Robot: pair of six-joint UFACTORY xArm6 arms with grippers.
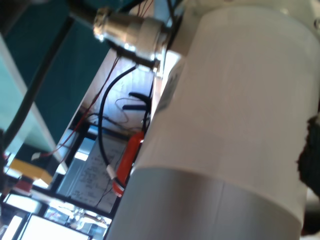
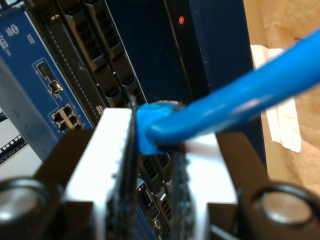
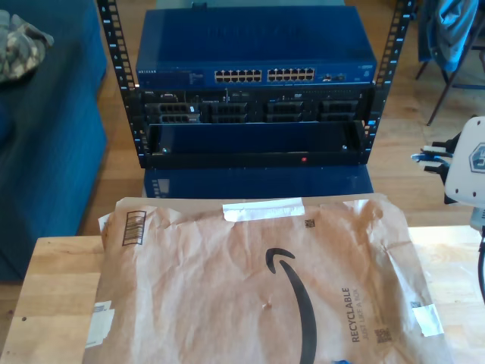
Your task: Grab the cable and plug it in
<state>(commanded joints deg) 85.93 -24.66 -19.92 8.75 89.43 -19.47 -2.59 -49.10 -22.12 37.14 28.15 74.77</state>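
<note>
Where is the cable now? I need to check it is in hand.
The cable is clamped in my second gripper, in front of the blue rack equipment.

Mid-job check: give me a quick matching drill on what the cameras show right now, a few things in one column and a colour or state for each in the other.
Things:
1. the cable
2. brown paper
3. network switch
4. small light

Colour or state:
A. lit red on the black panel
B. blue box on top of the rack, with a row of ports
C. bright blue, pinched between the jaws of my second gripper
D. spread flat on the wooden table, printed with a black curve

Pairs: 1-C, 2-D, 3-B, 4-A
</note>
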